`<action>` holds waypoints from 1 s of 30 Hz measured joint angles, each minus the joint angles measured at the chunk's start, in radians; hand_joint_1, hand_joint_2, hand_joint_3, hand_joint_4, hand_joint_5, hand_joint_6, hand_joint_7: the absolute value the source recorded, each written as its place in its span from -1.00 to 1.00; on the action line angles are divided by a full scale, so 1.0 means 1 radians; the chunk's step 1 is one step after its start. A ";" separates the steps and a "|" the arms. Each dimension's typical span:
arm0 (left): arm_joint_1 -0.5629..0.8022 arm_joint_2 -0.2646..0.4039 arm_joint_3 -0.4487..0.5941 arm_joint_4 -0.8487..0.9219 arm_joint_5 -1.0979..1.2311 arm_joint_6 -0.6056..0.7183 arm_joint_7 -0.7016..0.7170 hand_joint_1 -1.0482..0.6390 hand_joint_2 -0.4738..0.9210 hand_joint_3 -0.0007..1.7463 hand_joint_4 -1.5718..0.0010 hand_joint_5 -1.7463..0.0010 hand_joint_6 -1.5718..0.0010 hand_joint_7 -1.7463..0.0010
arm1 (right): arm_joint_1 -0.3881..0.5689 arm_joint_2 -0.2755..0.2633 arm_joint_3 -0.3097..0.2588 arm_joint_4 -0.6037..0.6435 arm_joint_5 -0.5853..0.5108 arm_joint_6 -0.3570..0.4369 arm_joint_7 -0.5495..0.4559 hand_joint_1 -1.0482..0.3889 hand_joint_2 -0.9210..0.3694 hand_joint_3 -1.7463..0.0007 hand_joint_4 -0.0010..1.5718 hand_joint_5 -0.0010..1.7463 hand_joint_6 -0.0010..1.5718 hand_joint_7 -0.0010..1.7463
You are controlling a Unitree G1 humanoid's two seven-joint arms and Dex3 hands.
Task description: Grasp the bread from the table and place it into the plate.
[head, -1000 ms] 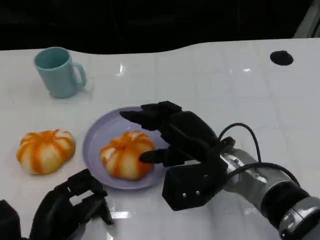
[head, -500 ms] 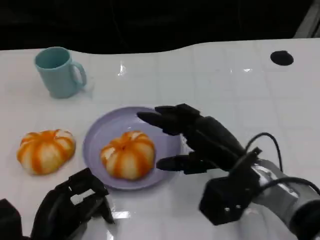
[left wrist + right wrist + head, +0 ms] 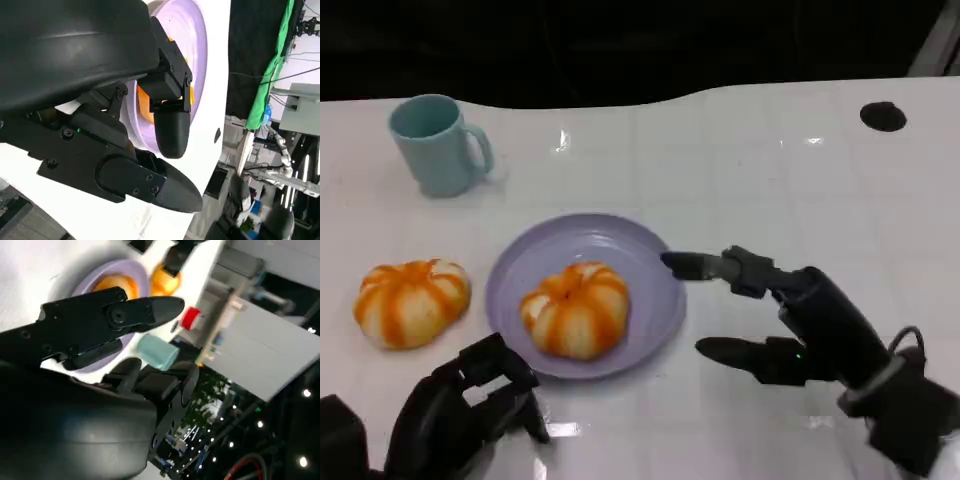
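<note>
An orange-and-white striped bread [image 3: 576,308] lies in the lilac plate [image 3: 525,262] at the table's middle; both also appear in the right wrist view as bread [image 3: 114,284] and plate [image 3: 88,282]. A second, similar bread [image 3: 411,300] sits on the table to the left of the plate. My right hand [image 3: 790,315] hovers to the right of the plate, fingers spread, holding nothing. My left hand [image 3: 455,415] rests at the lower left, fingers curled in with nothing in them. The left wrist view catches the plate [image 3: 197,37] and part of the bread [image 3: 145,102] behind its fingers.
A teal mug [image 3: 438,144] stands at the back left, also seen in the right wrist view as mug [image 3: 157,351]. A round black mark [image 3: 883,116] lies at the back right. The table's far edge runs along the dark background.
My right hand has drawn back from the bread in the plate to the right and toward me. The bread stays in the plate. The left hand has not moved.
</note>
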 measured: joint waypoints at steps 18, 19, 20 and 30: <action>0.003 -0.001 -0.008 -0.008 -0.004 0.009 0.007 -0.90 0.79 -1.00 0.03 -0.92 0.09 -0.57 | 0.290 0.037 -0.145 -0.252 0.173 0.151 0.196 0.04 -0.20 -0.37 -0.13 1.00 -0.17 0.73; 0.004 -0.001 -0.008 -0.008 -0.004 0.009 0.007 -0.90 0.79 -1.00 0.03 -0.92 0.09 -0.57 | 0.308 0.037 -0.149 -0.264 0.180 0.155 0.199 0.05 -0.20 -0.37 -0.13 1.00 -0.17 0.73; 0.004 -0.001 -0.008 -0.008 -0.004 0.009 0.007 -0.90 0.79 -1.00 0.03 -0.92 0.09 -0.57 | 0.321 0.037 -0.154 -0.273 0.185 0.161 0.203 0.03 -0.23 -0.35 -0.13 1.00 -0.20 0.75; 0.021 -0.001 -0.008 -0.021 -0.006 0.010 0.000 -0.92 0.78 -1.00 0.02 -0.91 0.08 -0.56 | 0.409 0.059 -0.189 -0.294 0.224 0.155 0.260 -0.01 -0.41 -0.21 -0.10 1.00 -0.21 0.82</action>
